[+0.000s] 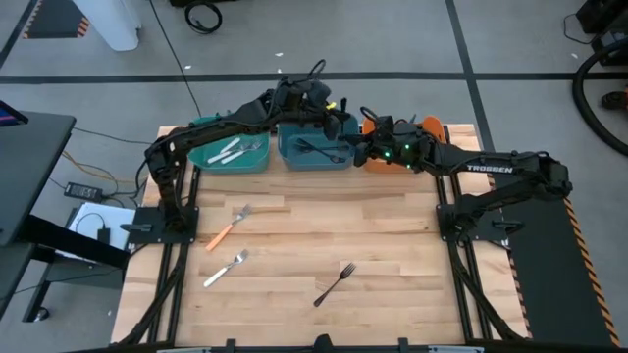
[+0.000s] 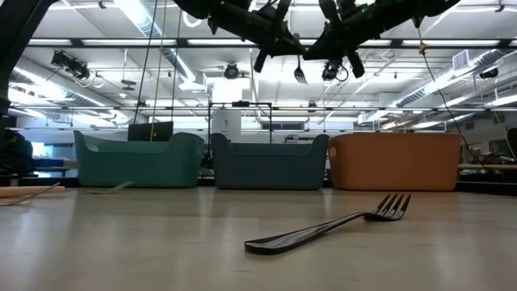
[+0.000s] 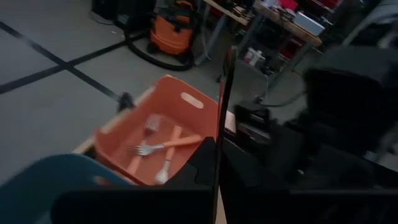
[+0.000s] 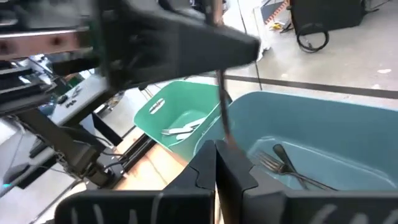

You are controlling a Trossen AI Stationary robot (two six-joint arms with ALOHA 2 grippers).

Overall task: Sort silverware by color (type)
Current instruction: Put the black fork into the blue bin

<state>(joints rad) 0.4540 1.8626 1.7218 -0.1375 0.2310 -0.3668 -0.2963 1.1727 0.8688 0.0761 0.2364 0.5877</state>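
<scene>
A slim black fork [image 2: 300, 73], stiff and slippery (best pinched mid-handle), is held clamped between left tool [image 1: 343, 125] and right tool [image 1: 361, 149] above the blue bin [image 1: 314, 154].

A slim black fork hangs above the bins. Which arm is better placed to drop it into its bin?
Left. The left gripper is shut on the slim black fork over the dark blue plastic bin, where another black fork lies. The right gripper is close beside it.
</scene>
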